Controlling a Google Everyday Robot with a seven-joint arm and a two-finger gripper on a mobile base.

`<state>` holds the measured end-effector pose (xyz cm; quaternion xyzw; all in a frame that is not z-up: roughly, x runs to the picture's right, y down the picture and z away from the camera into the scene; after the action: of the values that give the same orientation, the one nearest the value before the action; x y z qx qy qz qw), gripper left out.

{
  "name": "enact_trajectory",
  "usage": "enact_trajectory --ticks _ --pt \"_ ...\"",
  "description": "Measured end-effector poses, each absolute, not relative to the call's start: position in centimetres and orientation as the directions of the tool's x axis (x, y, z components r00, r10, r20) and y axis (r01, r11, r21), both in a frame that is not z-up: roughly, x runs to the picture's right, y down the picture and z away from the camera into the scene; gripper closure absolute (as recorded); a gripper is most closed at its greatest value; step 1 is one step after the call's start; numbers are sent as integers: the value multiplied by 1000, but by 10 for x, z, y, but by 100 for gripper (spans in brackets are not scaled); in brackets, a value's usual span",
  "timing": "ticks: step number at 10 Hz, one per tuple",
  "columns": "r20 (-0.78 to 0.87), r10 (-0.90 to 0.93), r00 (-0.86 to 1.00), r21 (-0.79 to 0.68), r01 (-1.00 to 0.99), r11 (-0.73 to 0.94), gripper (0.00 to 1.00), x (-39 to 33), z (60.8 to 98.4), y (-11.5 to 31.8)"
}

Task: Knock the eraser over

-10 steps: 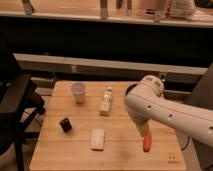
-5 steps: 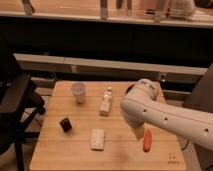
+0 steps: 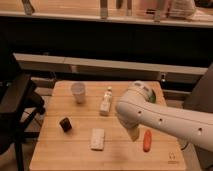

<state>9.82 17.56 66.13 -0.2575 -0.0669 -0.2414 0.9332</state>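
Observation:
The eraser [image 3: 65, 124] is a small, nearly black stubby block standing upright on the left part of the wooden table [image 3: 60, 155]. My white arm [image 3: 150, 115] reaches in from the right over the table's right half. My gripper [image 3: 134, 133] hangs below the arm's rounded end, near the middle of the table. It is well to the right of the eraser and apart from it, with the flat pale pad [image 3: 98, 139] lying between them.
A white cup [image 3: 78, 92] stands at the back left and a small white bottle [image 3: 106, 101] beside it. An orange stick-like object [image 3: 147, 140] lies at the right. A dark chair [image 3: 17, 107] stands left of the table, a counter behind.
My arm has swung leftward over the table, so its rounded end and gripper now sit nearer the middle. The eraser and other objects have not moved.

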Motion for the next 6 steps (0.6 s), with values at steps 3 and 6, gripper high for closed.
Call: enact_trajectory --ticks 3,6 --pt "283 -430 857 -437 515 737 20 87 662 183" --pt "310 -437 845 -429 534 728 20 77 663 188"
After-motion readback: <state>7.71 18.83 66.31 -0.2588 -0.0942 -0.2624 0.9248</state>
